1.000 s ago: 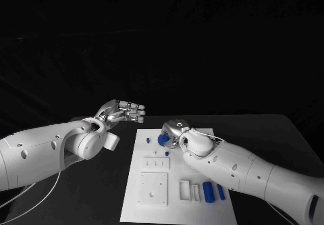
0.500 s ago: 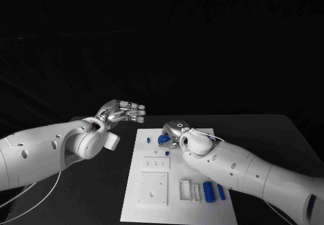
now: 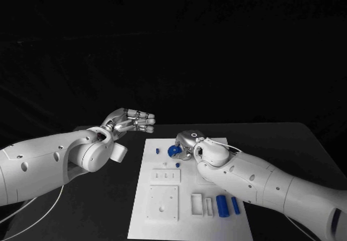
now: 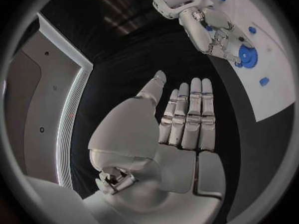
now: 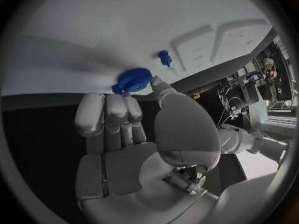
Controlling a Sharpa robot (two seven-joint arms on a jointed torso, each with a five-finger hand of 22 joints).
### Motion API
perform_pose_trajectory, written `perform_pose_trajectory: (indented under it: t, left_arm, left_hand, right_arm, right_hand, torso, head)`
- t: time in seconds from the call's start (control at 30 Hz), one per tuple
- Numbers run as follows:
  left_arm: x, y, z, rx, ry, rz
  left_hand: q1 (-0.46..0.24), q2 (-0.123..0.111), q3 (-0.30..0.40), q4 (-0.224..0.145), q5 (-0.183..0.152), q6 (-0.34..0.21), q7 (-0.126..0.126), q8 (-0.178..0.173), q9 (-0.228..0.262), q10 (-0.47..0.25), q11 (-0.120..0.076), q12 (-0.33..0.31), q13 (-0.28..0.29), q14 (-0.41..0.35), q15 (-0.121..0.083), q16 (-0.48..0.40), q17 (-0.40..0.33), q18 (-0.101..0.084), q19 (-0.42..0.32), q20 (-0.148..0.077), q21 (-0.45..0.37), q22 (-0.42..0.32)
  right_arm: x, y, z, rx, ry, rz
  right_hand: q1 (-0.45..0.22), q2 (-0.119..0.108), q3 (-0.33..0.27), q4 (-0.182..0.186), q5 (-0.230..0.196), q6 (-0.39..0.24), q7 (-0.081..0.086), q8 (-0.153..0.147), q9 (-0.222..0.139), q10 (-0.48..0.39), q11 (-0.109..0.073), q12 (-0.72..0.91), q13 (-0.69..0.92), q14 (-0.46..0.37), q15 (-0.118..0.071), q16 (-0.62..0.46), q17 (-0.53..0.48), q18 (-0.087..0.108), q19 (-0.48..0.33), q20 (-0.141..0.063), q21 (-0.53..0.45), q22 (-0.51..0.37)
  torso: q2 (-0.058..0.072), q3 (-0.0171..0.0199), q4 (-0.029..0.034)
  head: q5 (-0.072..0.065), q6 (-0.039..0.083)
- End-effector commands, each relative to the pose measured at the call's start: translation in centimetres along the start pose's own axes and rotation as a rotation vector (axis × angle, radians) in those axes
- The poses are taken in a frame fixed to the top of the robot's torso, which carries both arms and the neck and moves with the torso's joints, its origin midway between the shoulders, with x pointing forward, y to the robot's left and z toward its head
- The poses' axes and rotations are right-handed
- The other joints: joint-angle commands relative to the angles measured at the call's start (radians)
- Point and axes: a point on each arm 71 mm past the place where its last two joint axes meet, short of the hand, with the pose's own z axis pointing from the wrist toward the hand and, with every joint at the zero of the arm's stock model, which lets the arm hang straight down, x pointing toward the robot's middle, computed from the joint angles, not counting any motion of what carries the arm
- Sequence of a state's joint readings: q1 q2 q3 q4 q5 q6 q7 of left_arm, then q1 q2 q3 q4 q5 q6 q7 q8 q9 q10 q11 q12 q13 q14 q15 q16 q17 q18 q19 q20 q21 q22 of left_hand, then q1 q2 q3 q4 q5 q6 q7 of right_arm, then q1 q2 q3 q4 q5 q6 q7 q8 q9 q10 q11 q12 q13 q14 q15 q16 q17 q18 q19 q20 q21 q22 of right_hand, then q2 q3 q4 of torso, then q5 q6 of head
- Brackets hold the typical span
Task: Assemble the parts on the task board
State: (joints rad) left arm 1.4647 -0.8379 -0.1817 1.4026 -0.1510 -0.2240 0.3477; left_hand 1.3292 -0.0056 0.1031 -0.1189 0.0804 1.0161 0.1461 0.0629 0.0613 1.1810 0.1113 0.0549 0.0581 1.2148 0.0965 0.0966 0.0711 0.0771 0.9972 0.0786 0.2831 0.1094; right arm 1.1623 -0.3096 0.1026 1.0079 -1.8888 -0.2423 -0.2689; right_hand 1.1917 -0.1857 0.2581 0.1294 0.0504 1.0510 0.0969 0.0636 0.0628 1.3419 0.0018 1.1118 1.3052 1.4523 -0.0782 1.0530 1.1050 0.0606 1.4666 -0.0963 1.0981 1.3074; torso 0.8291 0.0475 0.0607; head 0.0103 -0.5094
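Note:
The white task board [image 3: 189, 221] lies in the middle of the black table. A blue gear [image 3: 173, 150] sits at the board's far end, and my right hand [image 3: 186, 146] pinches it between thumb and fingertips. The right wrist view shows the gear [image 5: 132, 78] right at the fingertips [image 5: 127, 95] of that hand [image 5: 124, 134], low over the board [image 5: 124, 25]. My left hand [image 3: 131, 121] is raised left of the board, fingers straight and close together, holding nothing. The left wrist view shows that flat hand [image 4: 181, 119], with the right hand [image 4: 215, 35] on the gear [image 4: 247, 56] beyond it.
Two blue cylinders [image 3: 222, 205] lie side by side at the board's near right. Small blue pegs [image 3: 178, 164] stand close to the gear, one beside it [image 5: 164, 57]. White recessed blocks [image 3: 164, 201] occupy the board's near half. Bare black table [image 3: 289, 150] spreads on both sides.
My right hand has shifted slightly toward me with the gear. The left hand has stayed in place.

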Motion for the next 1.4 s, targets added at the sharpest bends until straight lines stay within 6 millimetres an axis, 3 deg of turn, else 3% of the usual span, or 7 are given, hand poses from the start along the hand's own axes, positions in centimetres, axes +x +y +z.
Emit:
perform_pose_trajectory:
  t: [0.03, 0.6, 0.97, 1.1, 1.17, 1.27, 1.4]
  left_arm:
    - [0.1, -0.1, 0.0, 0.004, 0.014, -0.004]
    - [-0.6, 0.0, -0.3, -0.001, -0.002, 0.0]
    - [-1.3, 0.1, -0.4, 0.001, -0.014, 0.003]
    - [-1.3, 0.1, -0.5, 0.011, 0.0, -0.007]
    - [-1.2, 0.0, -0.5, 0.017, 0.008, -0.012]
    - [-1.3, 0.1, -0.6, 0.016, 0.009, -0.009]
    - [-1.4, 0.2, -0.6, 0.011, 0.004, 0.003]
  left_hand:
    - [0.005, -0.002, 0.0, 0.004, -0.003, -0.005, -0.002, 0.002, 0.001, -0.007, 0.001, 0.003, 0.001, -0.005, 0.001, -0.006, 0.0, -0.019, 0.005, 0.003, -0.003, -0.001]
    - [0.011, -0.003, 0.002, 0.006, 0.0, -0.006, -0.001, 0.002, 0.001, -0.007, 0.001, 0.003, 0.001, -0.005, 0.0, -0.006, 0.0, -0.019, 0.008, 0.002, -0.006, -0.003]
    - [0.017, -0.005, 0.005, 0.002, 0.0, -0.004, -0.002, 0.002, 0.002, -0.006, 0.0, 0.003, 0.001, -0.004, -0.001, -0.006, 0.0, -0.019, 0.008, 0.001, -0.006, -0.004]
    - [0.027, -0.011, 0.014, -0.017, 0.009, -0.013, 0.002, 0.002, 0.002, -0.005, 0.001, 0.003, 0.001, -0.003, -0.001, -0.006, -0.001, -0.019, 0.007, 0.0, -0.006, -0.005]
    - [0.024, -0.013, 0.024, -0.035, 0.012, -0.013, 0.002, 0.001, 0.001, -0.006, 0.001, 0.003, 0.0, -0.005, -0.001, -0.008, -0.001, -0.019, 0.005, 0.0, -0.004, -0.004]
    - [0.022, -0.013, 0.031, -0.049, 0.014, -0.011, 0.002, 0.002, 0.001, -0.006, 0.001, 0.003, 0.001, -0.004, -0.001, -0.01, -0.001, -0.019, 0.005, 0.0, -0.001, -0.002]
    - [0.014, -0.012, 0.036, -0.063, 0.014, -0.014, 0.002, 0.002, 0.002, -0.003, 0.0, 0.003, 0.001, -0.001, -0.002, -0.01, -0.001, -0.019, 0.003, -0.001, 0.005, 0.001]
  right_arm:
    - [0.1, 0.0, -0.2, 0.002, 0.014, 0.001]
    - [-3.0, -2.8, -2.8, 0.005, -0.194, 0.095]
    - [-6.2, -9.4, -5.8, 0.003, -0.169, 0.263]
    - [-6.0, -13.6, -6.8, 0.067, -0.16, 0.379]
    - [-5.7, -15.6, -7.1, 0.121, -0.149, 0.393]
    - [-5.2, -17.5, -7.5, 0.166, -0.141, 0.369]
    - [-4.3, -19.3, -8.1, 0.194, -0.116, 0.355]
  right_hand:
    - [-0.008, 0.0, 0.002, 0.01, 0.003, 0.006, -0.001, -0.001, 0.0, 0.001, -0.006, 0.006, 0.001, 0.003, 0.005, 0.002, 0.0, 0.007, 0.033, 0.004, -0.001, 0.146]
    - [0.001, -0.011, 0.05, 0.004, 0.001, 0.018, -0.004, -0.001, 0.0, 0.008, -0.007, 0.011, 0.002, 0.005, 0.003, 0.012, 0.008, 0.005, 0.036, 0.002, 0.014, 0.149]
    - [0.085, 0.003, -0.001, -0.107, 0.021, 0.02, 0.005, -0.002, 0.0, 0.005, 0.003, 0.014, 0.003, 0.002, 0.007, 0.001, -0.003, 0.006, 0.026, 0.007, 0.001, 0.146]
    - [0.104, 0.005, -0.052, -0.122, 0.106, 0.02, 0.005, -0.001, 0.0, 0.004, 0.002, 0.008, -0.004, 0.002, 0.007, -0.002, -0.004, 0.005, 0.024, 0.007, -0.01, 0.144]
    - [0.115, 0.036, -0.115, -0.154, 0.135, 0.011, 0.006, -0.001, 0.001, -0.001, 0.003, 0.004, -0.007, 0.001, 0.009, -0.005, -0.005, 0.007, 0.021, 0.008, -0.019, 0.142]
    - [0.13, 0.037, -0.077, -0.168, 0.048, 0.009, 0.008, -0.001, 0.0, -0.005, 0.001, -0.002, -0.011, 0.0, 0.01, -0.01, -0.008, 0.009, 0.018, 0.009, -0.034, 0.138]
    - [0.136, 0.028, -0.068, -0.174, 0.062, 0.003, 0.002, -0.001, 0.0, -0.005, -0.002, -0.002, -0.012, 0.0, 0.006, -0.012, -0.009, 0.008, 0.017, 0.008, -0.039, 0.137]
  torso:
    - [-0.001, -0.0004, -0.001]
    - [-0.007, -0.0012, -0.0118]
    - [-0.019, 0.0062, -0.0317]
    - [-0.026, 0.0153, -0.0456]
    - [-0.028, 0.0183, -0.0476]
    - [-0.029, 0.0212, -0.0485]
    - [-0.03, 0.025, -0.0477]
  head:
    - [-0.003, 0.002]
    - [-0.002, 0.009]
    - [0.007, 0.006]
    - [0.016, 0.004]
    - [0.015, 0.004]
    - [0.01, 0.002]
    - [0.007, 0.002]
